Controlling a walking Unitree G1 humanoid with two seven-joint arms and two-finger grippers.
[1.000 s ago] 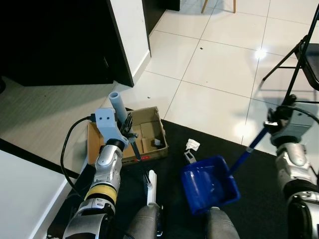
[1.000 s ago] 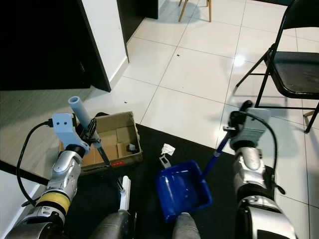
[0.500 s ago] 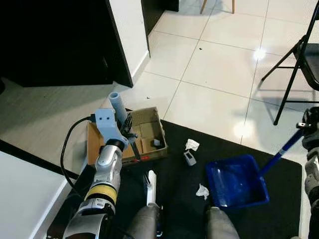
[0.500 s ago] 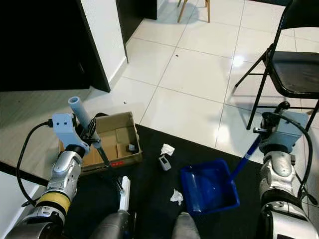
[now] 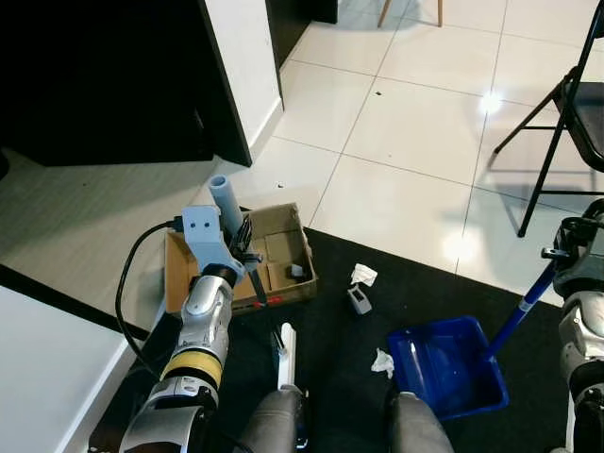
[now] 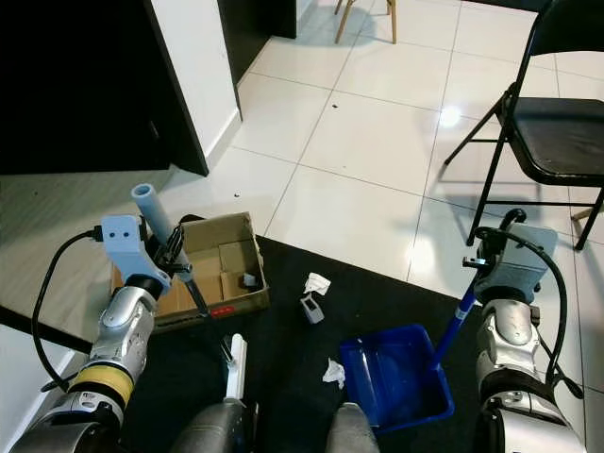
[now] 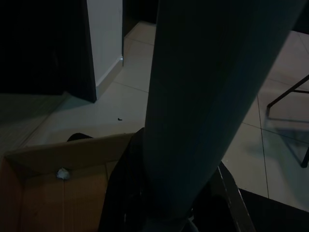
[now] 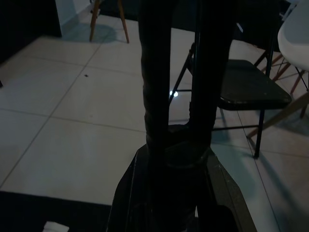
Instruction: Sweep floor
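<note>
The right gripper [image 6: 475, 261] clamps the thin blue handle of the glossy blue plastic dustpan [image 6: 396, 377] resting on the black mat [image 5: 330, 340] beside a crumpled white paper scrap [image 5: 381, 362], while the left gripper [image 5: 247, 257] grips a grey cylindrical broom handle [image 5: 224, 203] over the open brown cardboard box [image 5: 280, 253].

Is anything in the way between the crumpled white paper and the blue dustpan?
Nothing visible. The nearest crumpled paper lies on the black mat right beside the open edge of the blue dustpan, which the right pincer holds by its handle.
</note>
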